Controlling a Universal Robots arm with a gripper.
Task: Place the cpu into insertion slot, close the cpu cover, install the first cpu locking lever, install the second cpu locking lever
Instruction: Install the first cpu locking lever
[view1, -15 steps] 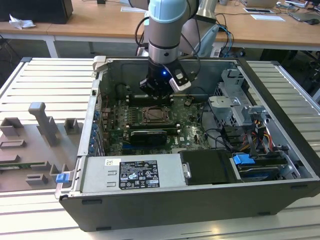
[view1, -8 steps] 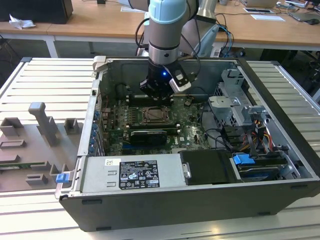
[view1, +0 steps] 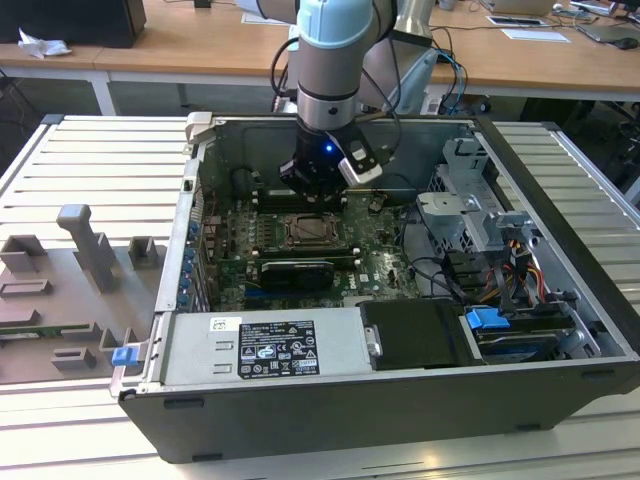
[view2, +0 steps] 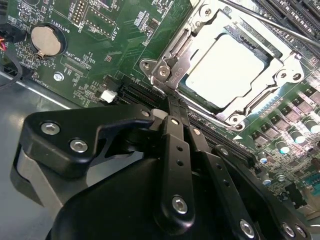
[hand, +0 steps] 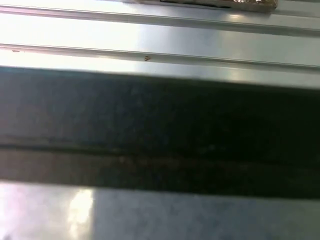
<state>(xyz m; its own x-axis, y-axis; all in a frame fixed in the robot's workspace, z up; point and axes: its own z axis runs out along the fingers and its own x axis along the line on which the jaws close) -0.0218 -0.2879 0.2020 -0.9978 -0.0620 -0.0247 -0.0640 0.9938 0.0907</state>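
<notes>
Gripper (view2: 172, 102) hung low inside the open computer case (view1: 560, 400), just beside the insertion slot (view2: 200, 30) on the green motherboard (view2: 125, 40). Fingers (view2: 175, 150) were together, tips just short of the slot's metal rim, gripping nothing visible. The cpu (view2: 227, 67) lay seated in the slot, the cpu cover (view2: 280, 65) closed down around it. The case rested on a ribbed metal table (view1: 80, 170).

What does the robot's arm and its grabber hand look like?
The arm is a fat round tube, silver-grey with a pale blue cap at its joint. Black cables hang beside it, and a small blue light glows near its wrist. The gripper is black, built from flat linked bars joined with shiny silver screws.
</notes>
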